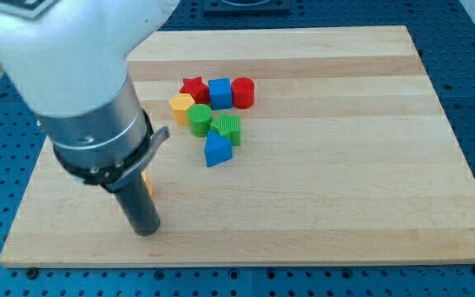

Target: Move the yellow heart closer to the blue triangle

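The blue triangle (217, 150) lies near the board's middle, at the bottom of a cluster of blocks. A small sliver of a yellow block (148, 184), likely the yellow heart, shows at the view's left, mostly hidden behind my rod. My tip (146, 232) rests on the board just below that yellow block, well to the left of and below the blue triangle.
The cluster above the triangle holds a green block (228, 128), a green cylinder (199, 118), a yellow hexagon (181, 106), a red star (193, 87), a blue cube (219, 92) and a red cylinder (243, 92). The wooden board (345, 165) lies on a blue perforated table. The arm body covers the upper left.
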Robot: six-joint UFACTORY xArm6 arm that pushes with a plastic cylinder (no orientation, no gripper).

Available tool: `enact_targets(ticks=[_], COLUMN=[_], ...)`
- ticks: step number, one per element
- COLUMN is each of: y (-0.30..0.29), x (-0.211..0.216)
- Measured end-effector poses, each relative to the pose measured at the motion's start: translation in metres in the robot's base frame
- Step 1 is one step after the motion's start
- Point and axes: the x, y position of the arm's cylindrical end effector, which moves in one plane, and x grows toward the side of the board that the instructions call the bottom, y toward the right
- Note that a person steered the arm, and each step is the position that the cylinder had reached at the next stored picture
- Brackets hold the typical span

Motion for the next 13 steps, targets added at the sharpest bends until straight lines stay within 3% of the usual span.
enact_targets(ticks=[4,8,12,13], y=[-0.026,-0.025,-0.106,-0.103], x=[-0.019,-0.069,-0.091,-0.093])
